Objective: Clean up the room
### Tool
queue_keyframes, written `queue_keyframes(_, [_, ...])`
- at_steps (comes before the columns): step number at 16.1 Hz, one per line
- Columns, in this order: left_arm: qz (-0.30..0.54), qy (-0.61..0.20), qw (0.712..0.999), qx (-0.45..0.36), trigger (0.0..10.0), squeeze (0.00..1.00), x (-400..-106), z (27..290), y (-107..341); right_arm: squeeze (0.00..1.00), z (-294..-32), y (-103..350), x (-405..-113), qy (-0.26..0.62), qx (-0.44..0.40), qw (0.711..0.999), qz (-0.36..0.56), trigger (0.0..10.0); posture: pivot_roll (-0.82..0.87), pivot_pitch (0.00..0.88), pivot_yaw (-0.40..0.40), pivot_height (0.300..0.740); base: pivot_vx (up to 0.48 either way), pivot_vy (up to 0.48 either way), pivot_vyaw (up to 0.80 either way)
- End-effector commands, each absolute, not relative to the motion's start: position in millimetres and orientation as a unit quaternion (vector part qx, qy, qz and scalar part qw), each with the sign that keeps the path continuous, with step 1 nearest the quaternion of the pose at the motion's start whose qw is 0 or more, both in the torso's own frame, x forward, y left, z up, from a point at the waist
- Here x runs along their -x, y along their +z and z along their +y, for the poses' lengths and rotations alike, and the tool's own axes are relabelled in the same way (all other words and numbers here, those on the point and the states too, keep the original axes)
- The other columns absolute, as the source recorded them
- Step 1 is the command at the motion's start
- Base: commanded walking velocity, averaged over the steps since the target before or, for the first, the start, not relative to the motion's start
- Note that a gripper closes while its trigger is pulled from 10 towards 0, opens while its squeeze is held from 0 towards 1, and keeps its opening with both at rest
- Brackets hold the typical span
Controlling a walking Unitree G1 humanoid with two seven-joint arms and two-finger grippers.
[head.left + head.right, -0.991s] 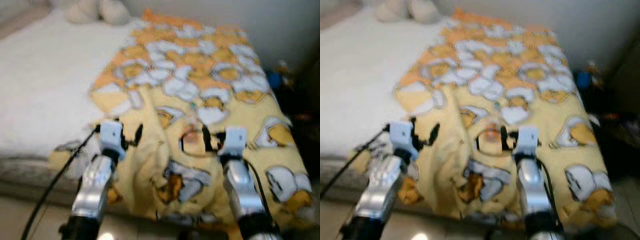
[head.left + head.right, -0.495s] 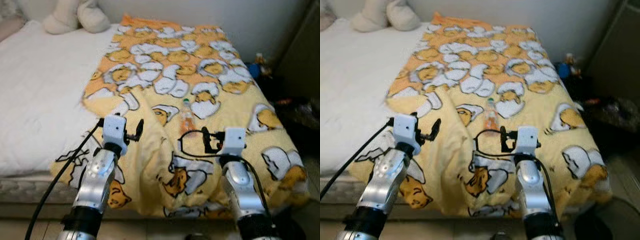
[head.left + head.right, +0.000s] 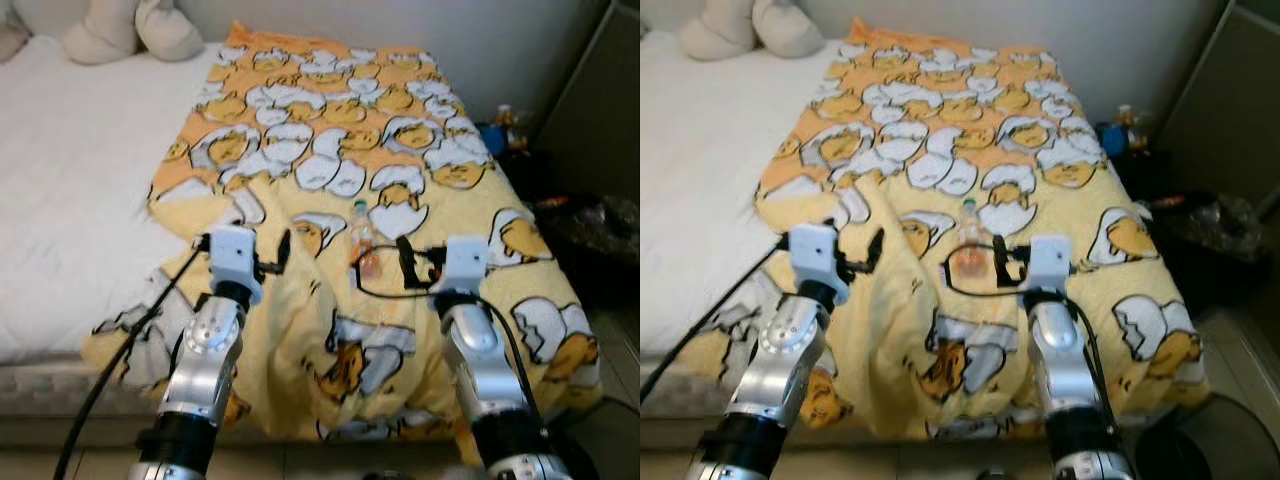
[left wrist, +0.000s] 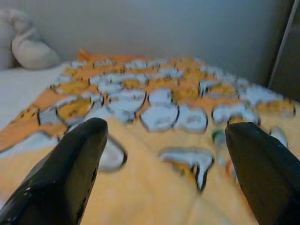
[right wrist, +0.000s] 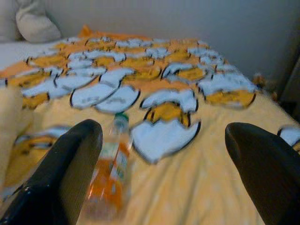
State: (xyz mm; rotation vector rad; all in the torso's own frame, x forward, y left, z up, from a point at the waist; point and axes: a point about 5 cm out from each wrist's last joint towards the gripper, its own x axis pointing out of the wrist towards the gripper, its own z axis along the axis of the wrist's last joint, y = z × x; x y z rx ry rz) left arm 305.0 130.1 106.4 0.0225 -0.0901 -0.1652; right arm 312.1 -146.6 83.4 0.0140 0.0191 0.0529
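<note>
We're facing the big bed with the white sheet (image 3: 70, 190), and over its right half lies the yellow fleece blanket printed w/ egg-and-chick cartoons (image 3: 330, 110), rumpled and hanging off the near edge. Cream plush pillows (image 3: 130, 30) sit up by the wall, far left. Dark clutter on the floor (image 3: 590, 220) to the right of the bed, too dim to sort out.

Both arms up in front of us, over the near part of the blanket. Left gripper (image 3: 283, 250) — fingers spread wide, holding nothing; right gripper (image 3: 404, 264) — same, spread wide and empty, as its wrist view confirms.

Now the small stuff: the clear plastic bottle with orange label and green cap (image 5: 110, 173) lies flat on the blanket, between the two grippers but closer to the right one, just ahead of it and a bit toward our left. Long axis runs away from us, cap end pointing to the headboard side, bottom end toward us.

So we'd call it the right arm's job: short reach fwd and slightly inward, fingers closing across the bottle's width, not along it.
</note>
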Motion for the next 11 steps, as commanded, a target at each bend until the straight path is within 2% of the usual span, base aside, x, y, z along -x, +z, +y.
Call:
queue_keyframes(1, [-0.069,-0.093,0.993,0.0,10.0,0.0,-307.1,125.9,116.3,0.0,-148.1,83.8,-314.6,0.027,-0.009,0.999,0.015,10.0,-0.01,0.0,-0.017,0.74,0.33,0.349,0.0])
queue_keyframes(5, [-0.066,-0.106,0.992,-0.012,10.0,0.0,-307.1,127.5,115.9,0.0,-146.0,81.1,-315.5,0.033,-0.013,0.999,0.022,10.0,0.0,0.0,-0.021,0.74,0.279,0.39,0.0])
queue_keyframes(7, [-0.045,-0.074,0.996,0.002,10.0,0.0,-310.6,136.0,110.9,0.0,-138.2,84.7,-319.8,0.044,-0.021,0.999,0.021,10.0,0.0,0.0,-0.019,0.74,0.0,0.343,0.0])
queue_keyframes(9, [-0.05,-0.073,0.996,-0.017,10.0,0.0,-311.7,140.5,113.3,0.0,-132.9,92.8,-326.8,0.041,-0.01,0.999,0.017,10.0,0.0,0.0,-0.015,0.74,0.0,0.0,0.0])
queue_keyframes(11, [-0.034,-0.104,0.993,-0.047,10.0,0.0,-317.9,143.9,115.6,0.0,-125.5,97.2,-334.9,0.039,-0.033,0.998,0.02,10.0,0.02,0.0,-0.012,0.74,0.0,0.0,0.0])
